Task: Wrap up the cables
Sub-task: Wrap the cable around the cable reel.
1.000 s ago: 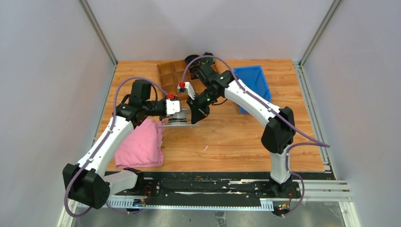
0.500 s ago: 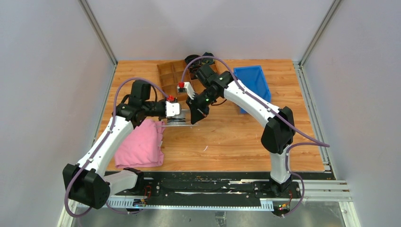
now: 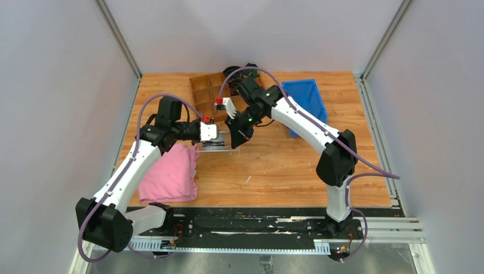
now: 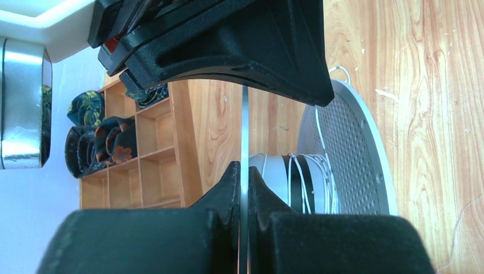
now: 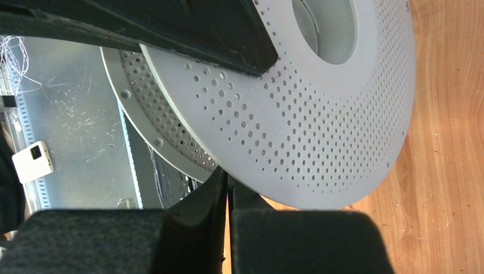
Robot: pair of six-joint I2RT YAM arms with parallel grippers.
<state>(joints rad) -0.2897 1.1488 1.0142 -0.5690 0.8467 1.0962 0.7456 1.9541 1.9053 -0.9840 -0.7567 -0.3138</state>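
The right arm arched from 5 o'clock and the left arm reached from 7 o'clock, meeting at 9 o'clock of the table centre. The right gripper was shut, and the left gripper clamped a perforated flange rim of the metal spool. The cables were wound around its hub, between the flanges.

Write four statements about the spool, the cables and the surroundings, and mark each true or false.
1. The left gripper pinches the spool by a thin flange edge. True.
2. The right gripper hangs open, clear of the spool. False: it is shut, close beside the spool.
3. Thin white cables wrap the spool's hub. True.
4. The blue bin sits nearer than the pink cloth. False: the bin is far right, the cloth near left.
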